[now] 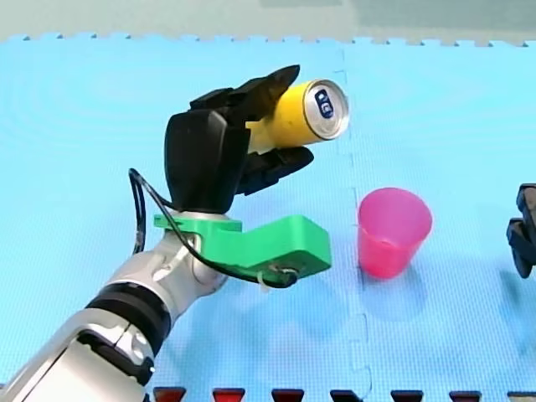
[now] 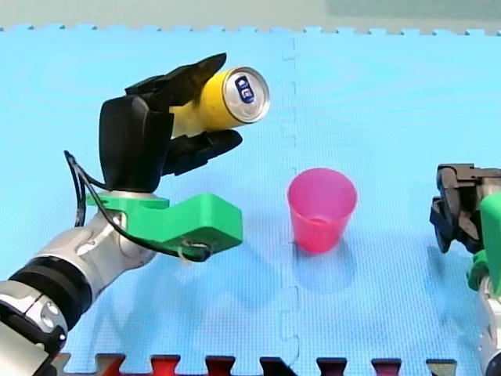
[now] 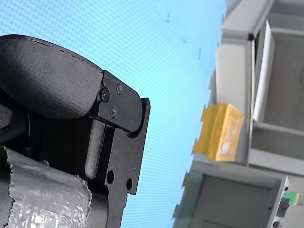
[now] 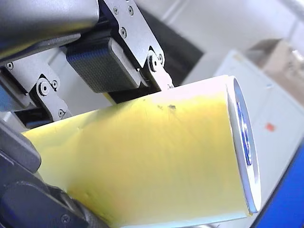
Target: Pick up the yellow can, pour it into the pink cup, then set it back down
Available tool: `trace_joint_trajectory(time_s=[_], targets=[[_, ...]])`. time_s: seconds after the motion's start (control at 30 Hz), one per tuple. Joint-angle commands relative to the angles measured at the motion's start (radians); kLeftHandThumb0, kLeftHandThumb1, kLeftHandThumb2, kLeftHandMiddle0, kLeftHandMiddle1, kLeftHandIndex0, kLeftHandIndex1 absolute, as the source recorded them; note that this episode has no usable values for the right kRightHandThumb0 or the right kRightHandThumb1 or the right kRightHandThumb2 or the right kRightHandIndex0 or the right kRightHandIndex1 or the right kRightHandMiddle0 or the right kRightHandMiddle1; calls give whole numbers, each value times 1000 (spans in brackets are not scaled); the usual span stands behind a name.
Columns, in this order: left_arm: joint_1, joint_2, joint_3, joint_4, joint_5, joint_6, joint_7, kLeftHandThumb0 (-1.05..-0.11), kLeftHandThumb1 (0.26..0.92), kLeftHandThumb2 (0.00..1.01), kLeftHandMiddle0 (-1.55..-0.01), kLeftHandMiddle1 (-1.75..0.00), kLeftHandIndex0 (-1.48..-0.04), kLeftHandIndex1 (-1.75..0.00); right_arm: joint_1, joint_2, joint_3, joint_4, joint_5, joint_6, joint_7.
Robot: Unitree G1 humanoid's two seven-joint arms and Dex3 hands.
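The left hand (image 1: 205, 159) is up in the upper-left middle of the frame with the yellow can (image 1: 293, 117) clamped in it. Its black fingers (image 1: 268, 84) wrap over the top of the can body and the thumb presses in from below. The can lies nearly on its side with its silver top pointing right, towards the pink cup (image 1: 392, 230). That cup stands upright on the blue mat (image 1: 435, 100), lower and further right, and the can's mouth looks to me short of the rim rather than over it. If the wrist tips further from here, I'd expect the pour to land on the mat beside the cup. The second wrist view shows the pads bearing on the smooth side of the can (image 4: 156, 156), so a steeper tilt could let it slide out. A low swing across could also knock the light cup over. The right hand (image 2: 458, 207) waits at the right edge.
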Motion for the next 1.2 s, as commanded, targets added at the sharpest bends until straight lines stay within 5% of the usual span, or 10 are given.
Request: trace_joint_trajectory(time_s=[0.0,0.13,0.53,1.17], targets=[[16,3,37,-7,-38,-30,-45,-438,766,0,-1325,-85,-1249,-4,-3,-7,-5,-2,6,3,4],[49,1,101,3,-119,-77,-173,-439,768,1,-1304,-55,-1225,0,-4,-9,-8,-1,8,4,10],[144,-76,370,-33,-544,-176,-758,-373,778,3,-1306,-22,-1216,0,-4,-14,-13,0,10,6,20],[208,-94,492,-53,-624,-96,-966,-360,789,2,-1323,-10,-1201,0,3,-30,-17,1,9,4,36]])
